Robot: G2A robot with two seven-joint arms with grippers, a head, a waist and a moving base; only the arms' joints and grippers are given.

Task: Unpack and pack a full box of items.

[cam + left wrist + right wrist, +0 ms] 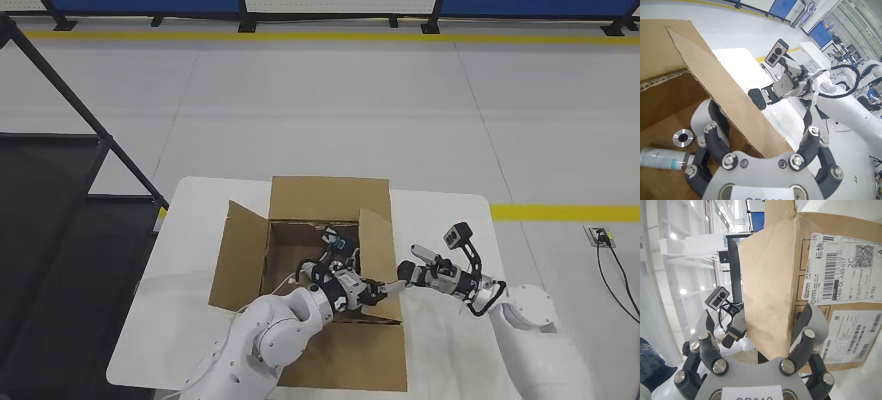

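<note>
The left gripper (755, 115) stood open astride the right flap (725, 85) of the box (330, 196), one finger inside the box and one outside, clamping nothing. The right gripper (758, 313) stood equally open beside the same flap, outside the box. A metal cylinder (683, 137) and a bottle (660, 159) lay on the box floor, so unpacking was judged unfinished and repacking not yet begun; white shipping labels (844, 270) with barcodes and a square code were stuck on the box's outer wall.

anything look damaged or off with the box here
The right flap of the box stands up with a ragged, torn-looking edge and a crease across it, caught inside the open left hand. Nothing looks spilled.
</note>
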